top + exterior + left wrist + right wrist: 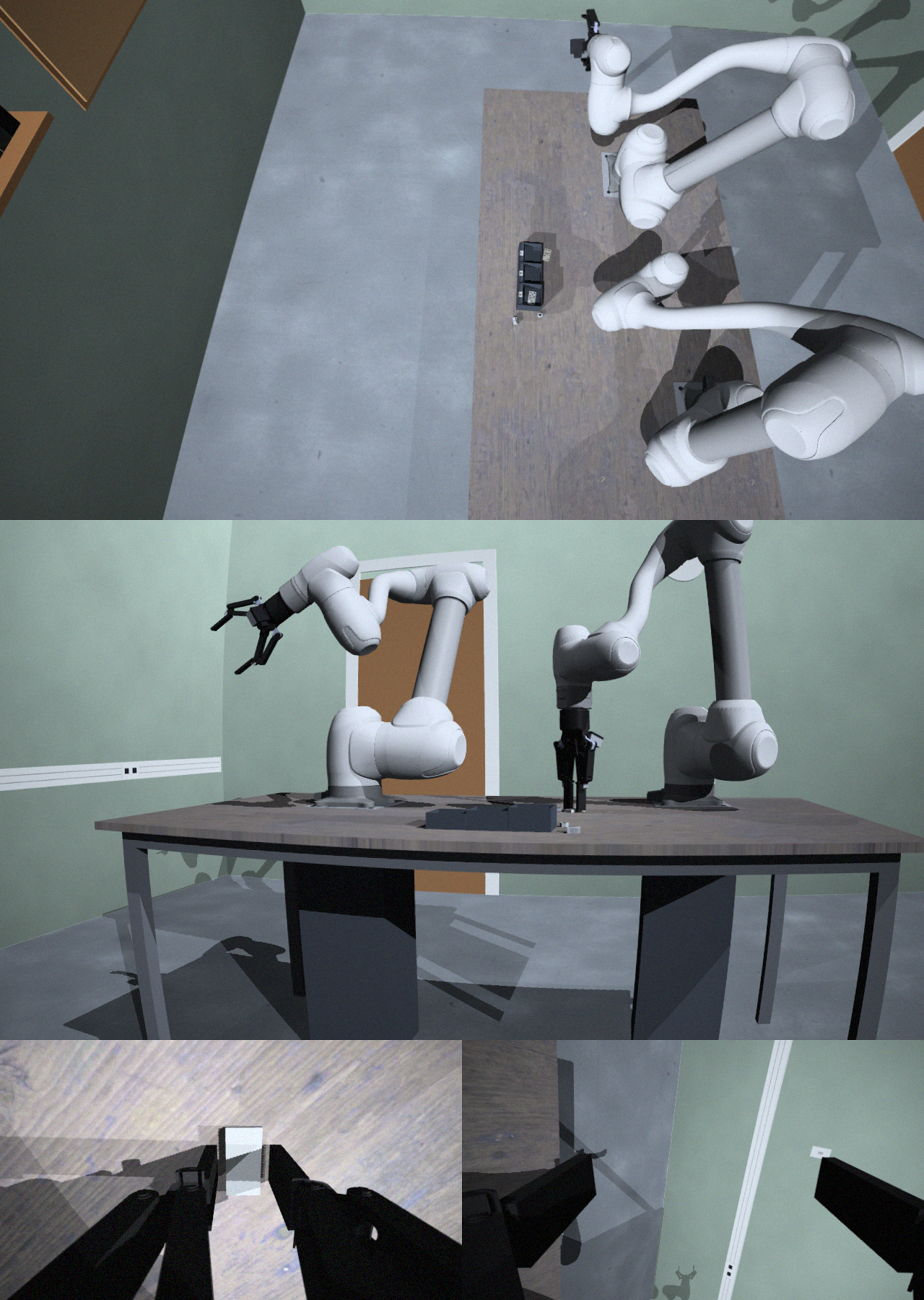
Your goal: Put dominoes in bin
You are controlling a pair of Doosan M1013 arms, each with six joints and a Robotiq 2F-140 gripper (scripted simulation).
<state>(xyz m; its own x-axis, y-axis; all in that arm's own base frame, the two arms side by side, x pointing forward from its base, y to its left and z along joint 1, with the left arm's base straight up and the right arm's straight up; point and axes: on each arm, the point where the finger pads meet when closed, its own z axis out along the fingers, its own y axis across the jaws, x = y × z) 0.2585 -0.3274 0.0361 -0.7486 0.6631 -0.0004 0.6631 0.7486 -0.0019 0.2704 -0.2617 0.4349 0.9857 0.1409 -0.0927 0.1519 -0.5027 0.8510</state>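
Note:
Three dark bins [530,263] [489,819] stand in a row; their labels are too small to read. A dotted domino [531,297] lies in the end bin nearest the left arm. Another domino [547,254] lies close beside the opposite end bin. Two small white pieces, one [515,321] [572,830] and a smaller one [540,315] [564,824], sit outside the row. My left gripper [574,809] [242,1163] points down, partly open, its fingertips astride a plain white block [243,1137] on the table without gripping it. My right gripper [227,650] [706,1176] is wide open and empty, high up.
The wooden table [517,401] [362,829] carries both arm bases. The left arm's forearm [717,315] hides its gripper and the white block in the top view. The bins stand near the table's long front edge. The right gripper is beyond the table's short end.

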